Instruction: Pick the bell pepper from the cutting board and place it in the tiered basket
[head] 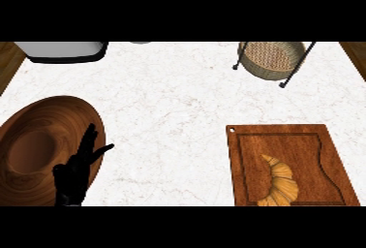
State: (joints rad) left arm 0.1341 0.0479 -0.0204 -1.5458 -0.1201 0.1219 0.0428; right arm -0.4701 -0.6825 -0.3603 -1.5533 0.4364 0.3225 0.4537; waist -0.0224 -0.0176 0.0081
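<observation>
Nearest, lower left: the black left hand [73, 172] rises from the view's lower edge, fingers [88, 140] straight and a little spread, pointing up the view, thumb out to the right, holding nothing. It shows over the right rim of a big round dark-wood bowl [32, 145], glossy, grain running in rings, its far-left part cut by the view's edge.

Lower right: a rectangular reddish-brown wooden cutting board [322, 145], long axis running near to far, a groove set in along its border, a small hole at its far-left corner. The near end is cut off by the view's lower edge. On it lies a golden, ridged crescent croissant [281, 183], long axis near to far, tip pointing away and slightly left, curve bowing right. No bell pepper shows on the board or elsewhere. The right hand does not show.

Middle: white marble counter [178, 97] with faint veins, a wide bare stretch between bowl and board and onward to the far edge. Wood-brown strips flank both counter sides.

Far right: woven tan wicker tiered basket [268, 60], round, in a thin black metal frame whose feet stand on the counter.

Far left: a white rounded appliance on a dark base [61, 50], partly cut off.
</observation>
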